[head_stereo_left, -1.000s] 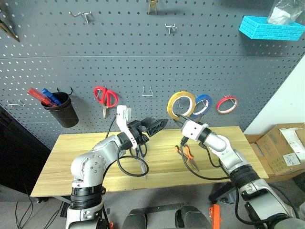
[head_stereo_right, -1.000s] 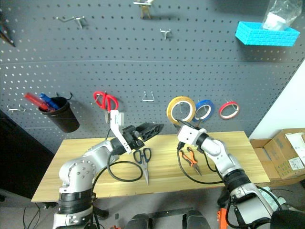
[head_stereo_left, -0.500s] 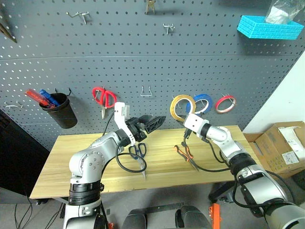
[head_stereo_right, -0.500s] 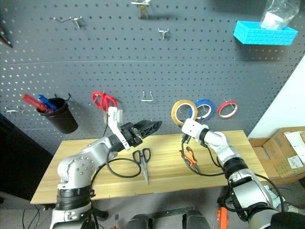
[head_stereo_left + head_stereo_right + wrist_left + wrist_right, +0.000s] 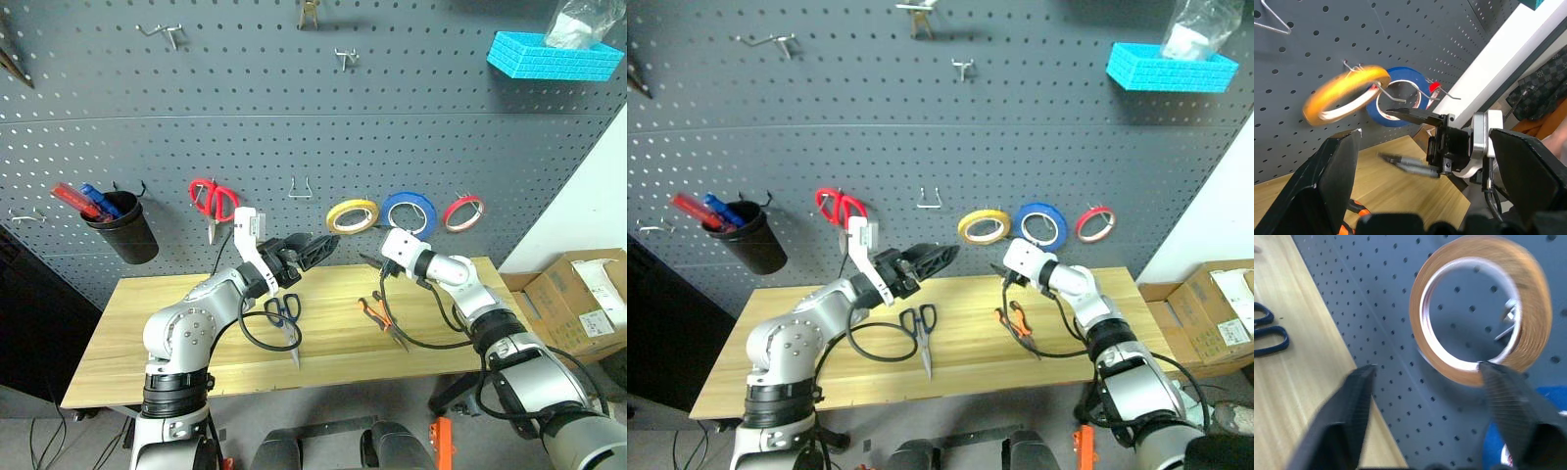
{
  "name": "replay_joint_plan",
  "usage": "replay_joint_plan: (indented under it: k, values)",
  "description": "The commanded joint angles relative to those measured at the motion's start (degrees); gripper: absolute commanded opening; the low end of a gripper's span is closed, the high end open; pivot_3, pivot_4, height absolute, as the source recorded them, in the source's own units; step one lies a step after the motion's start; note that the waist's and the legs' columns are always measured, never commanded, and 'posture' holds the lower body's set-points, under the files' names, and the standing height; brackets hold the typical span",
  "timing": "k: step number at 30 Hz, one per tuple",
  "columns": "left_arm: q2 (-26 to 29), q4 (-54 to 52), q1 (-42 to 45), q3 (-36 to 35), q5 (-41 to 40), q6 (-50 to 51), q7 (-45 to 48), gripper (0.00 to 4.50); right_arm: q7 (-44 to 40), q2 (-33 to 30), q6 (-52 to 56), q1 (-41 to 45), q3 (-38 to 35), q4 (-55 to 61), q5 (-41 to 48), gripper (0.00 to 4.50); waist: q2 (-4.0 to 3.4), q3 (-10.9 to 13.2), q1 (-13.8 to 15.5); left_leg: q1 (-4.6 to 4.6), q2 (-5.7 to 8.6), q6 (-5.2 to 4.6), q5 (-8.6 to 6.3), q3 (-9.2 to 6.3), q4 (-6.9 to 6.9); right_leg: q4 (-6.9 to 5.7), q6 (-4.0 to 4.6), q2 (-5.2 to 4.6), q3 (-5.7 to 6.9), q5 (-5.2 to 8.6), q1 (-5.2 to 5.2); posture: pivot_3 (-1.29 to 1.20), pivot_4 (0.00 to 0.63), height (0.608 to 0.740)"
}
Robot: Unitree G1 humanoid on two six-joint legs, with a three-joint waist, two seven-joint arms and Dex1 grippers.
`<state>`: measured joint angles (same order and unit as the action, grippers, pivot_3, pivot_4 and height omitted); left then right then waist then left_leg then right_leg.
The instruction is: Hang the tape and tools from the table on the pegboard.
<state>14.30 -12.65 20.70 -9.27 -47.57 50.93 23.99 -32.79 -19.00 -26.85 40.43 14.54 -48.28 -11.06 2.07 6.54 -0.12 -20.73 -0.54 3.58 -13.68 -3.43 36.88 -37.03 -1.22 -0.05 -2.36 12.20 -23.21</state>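
The yellow tape (image 5: 353, 215) hangs tilted on a hook of the dark grey pegboard (image 5: 245, 117), left of the blue ring (image 5: 409, 212). Just below and in front of it, my right gripper (image 5: 372, 266) is open and apart from the ring; its wrist view looks up at the tape (image 5: 1528, 298) between spread fingers (image 5: 1352, 416). My left gripper (image 5: 321, 247) hovers open and empty above the table (image 5: 157, 323), pointing at the right one (image 5: 1400, 139). Dark-blue-handled scissors (image 5: 284, 311) and orange-handled pliers (image 5: 380, 313) lie on the wood.
Red scissors (image 5: 216, 199), a black cup (image 5: 125, 223) with pens, a red tape ring (image 5: 463, 211) and a turquoise basket (image 5: 558, 57) occupy the board. A bare wire hook (image 5: 304, 188) sits between the red scissors and the yellow tape. A cardboard box (image 5: 578, 304) stands right of the table.
My right gripper has opened and let go of the yellow tape, which now swings tilted on its hook. The left arm has stayed where it was.
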Motion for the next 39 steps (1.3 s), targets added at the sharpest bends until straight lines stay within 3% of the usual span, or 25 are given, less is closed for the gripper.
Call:
replay_joint_plan:
  k: [1, 8, 12, 16, 22, 26, 29, 33, 39]
  values:
    - [0.3, -1.6, 0.2, 0.2, -0.6, -0.2, 0.1, 4.5, -0.7, -0.2, 1.3, -2.6, -1.4, 6.1, 1.8, 4.47, 0.0, 0.0, 0.0, 0.0, 0.0, 0.0, 0.0, 0.0, -0.01, 0.0, 0.0, 0.0, 0.0, 0.0, 0.0, 0.12, 0.035, 0.74]
    - [-0.8, -3.7, -2.5, 0.7, -1.5, 1.6, -2.5, 4.5, -6.3, -4.8, 12.7, -16.1, -1.5, 27.2, 4.0, 4.47, -0.01, 0.0, 0.2, -0.04, 0.0, -0.03, -0.02, -0.01, -0.01, 0.05, 0.03, 0.0, 0.0, 0.03, -0.01, 0.12, 0.06, 0.74]
    - [-1.3, -6.2, -9.3, 1.6, 0.7, 1.1, -5.1, 4.5, -8.4, -6.7, 29.4, -22.2, -2.4, 40.9, 5.7, 4.47, -0.06, 0.1, -0.1, 0.01, -0.05, -0.12, -0.08, 0.11, -0.01, 0.03, 0.27, 0.0, -0.1, 0.18, -0.04, 0.11, 0.088, 0.74]
    - [-2.7, -5.0, -15.1, 1.6, 4.3, -0.2, -9.7, 4.5, -8.1, -4.9, 48.0, -23.3, -2.7, 46.8, 7.6, 4.47, -0.1, 0.5, 0.0, 0.1, -0.14, -0.13, -0.08, 0.12, 0.02, -0.05, 0.31, 0.06, -0.08, 0.21, -0.06, 0.12, 0.121, 0.74]
    - [-4.6, -7.5, -19.2, 2.7, 3.9, 2.4, -12.3, 4.5, -6.5, 0.1, 65.4, -16.8, -0.5, 41.6, 7.6, 4.47, -0.24, 2.5, 0.1, -0.05, -0.12, -0.15, -0.07, 0.11, 0.12, 0.08, 0.33, 0.07, -0.13, 0.23, -0.13, 0.14, 0.171, 0.74]
    - [-5.4, -10.6, -20.8, 3.1, 3.1, 4.6, -14.2, 4.5, -2.9, 4.8, 73.3, -11.2, -3.2, 35.3, 9.6, 4.47, -0.13, 4.2, 0.2, -0.18, -0.14, -0.16, -0.06, 0.07, 0.07, 0.07, 0.32, 0.06, -0.11, 0.23, -0.21, 0.17, 0.224, 0.74]
    - [-4.1, -13.1, -21.0, 5.4, 5.1, 5.4, -14.5, 4.5, -2.9, 4.4, 71.7, -8.5, -1.8, 29.3, 8.6, 4.47, -0.21, 5.4, 0.3, -0.33, -0.13, -0.28, -0.14, 0.04, -0.06, 0.07, 0.34, 0.06, -0.07, 0.25, -0.36, 0.19, 0.257, 0.74]
    - [-4.8, -15.0, -20.5, 6.2, 4.4, 6.4, -15.9, 4.5, -1.7, 3.7, 69.9, -6.3, -1.8, 22.4, 8.1, 4.47, -0.3, 6.5, 1.3, -1.2, -0.09, -0.44, -0.25, -0.02, -0.04, 0.07, -0.02, 0.05, -0.01, 0.2, -1.1, 0.19, 0.275, 0.74]
    - [-5.1, -16.9, -21.1, 7.0, 4.3, 7.2, -16.9, 4.5, -1.8, 2.5, 69.2, -6.3, -0.2, 20.7, 6.9, 4.47, -0.33, 7.4, 1.5, -1.23, -0.07, -0.66, -0.4, 0.01, 0.02, 0.13, -0.14, -0.05, -0.04, 0.27, -1.09, 0.18, 0.284, 0.74]
